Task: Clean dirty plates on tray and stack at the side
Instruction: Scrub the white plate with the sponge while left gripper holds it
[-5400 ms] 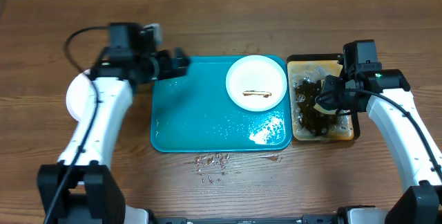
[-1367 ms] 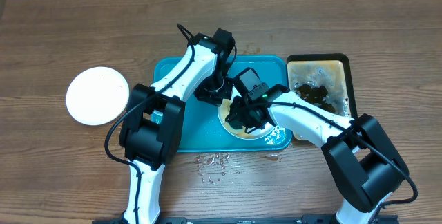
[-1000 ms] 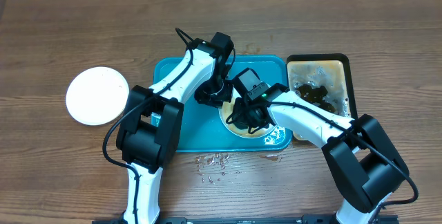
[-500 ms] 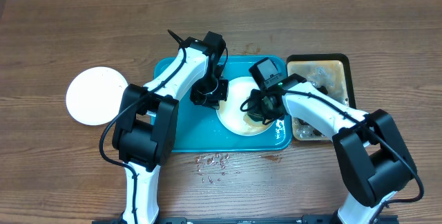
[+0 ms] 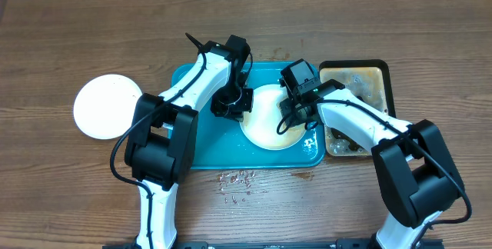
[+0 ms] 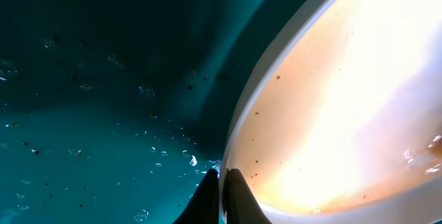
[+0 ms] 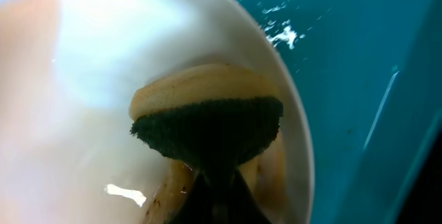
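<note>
A white plate [image 5: 265,122] lies on the teal tray [image 5: 188,141], and its wet inside shows brown specks. My left gripper [image 5: 235,104] is shut on the plate's left rim; in the left wrist view its gripper [image 6: 222,195] pinches the plate's [image 6: 331,113] edge above the tray [image 6: 97,79]. My right gripper [image 5: 297,117] is shut on a sponge [image 7: 207,120], yellow with a dark scouring face, pressed onto the plate [image 7: 97,72] near its right rim. A brown smear [image 7: 174,186] shows beside the sponge. Another white plate [image 5: 108,106] sits on the table at the left.
A black tray [image 5: 356,71] with brown liquid and dark scraps stands right of the teal tray, close to my right arm. Spilled drops [image 5: 237,178] lie on the wooden table in front of the teal tray. Both arms crowd the tray's middle.
My right gripper has swept the sponge from the plate's lower left across to its right side. The plate has shifted slightly toward the tray's front. The left gripper keeps hold of the rim.
</note>
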`<state>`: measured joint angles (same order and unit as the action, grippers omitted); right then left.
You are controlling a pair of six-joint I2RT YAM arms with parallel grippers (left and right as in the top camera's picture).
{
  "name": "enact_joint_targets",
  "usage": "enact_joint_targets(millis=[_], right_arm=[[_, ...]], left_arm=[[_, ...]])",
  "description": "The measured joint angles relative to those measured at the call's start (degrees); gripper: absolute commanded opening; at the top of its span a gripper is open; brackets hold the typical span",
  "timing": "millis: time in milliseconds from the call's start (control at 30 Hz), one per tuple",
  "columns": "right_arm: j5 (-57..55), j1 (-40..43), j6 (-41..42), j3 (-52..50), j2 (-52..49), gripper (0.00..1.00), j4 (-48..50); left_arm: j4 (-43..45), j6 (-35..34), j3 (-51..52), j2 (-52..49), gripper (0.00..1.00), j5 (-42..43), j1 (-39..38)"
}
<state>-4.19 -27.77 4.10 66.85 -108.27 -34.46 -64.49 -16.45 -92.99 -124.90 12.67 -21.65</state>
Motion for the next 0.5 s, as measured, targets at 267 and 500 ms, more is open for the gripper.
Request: enact_joint_targets(millis=[267,500], right_arm=[[-2.9,0.0,-1.3,2.2,0.0,0.04,0.3],[-5.0,1.1,-0.5,3.1,8.1,0.04,-0.4]], left_arm=[[-0.5,-0.2,0.0,0.0,0.04,-0.5,0.5],[-1.1,-0.1,0.1,0.0,0.04,-2.1,0.8]])
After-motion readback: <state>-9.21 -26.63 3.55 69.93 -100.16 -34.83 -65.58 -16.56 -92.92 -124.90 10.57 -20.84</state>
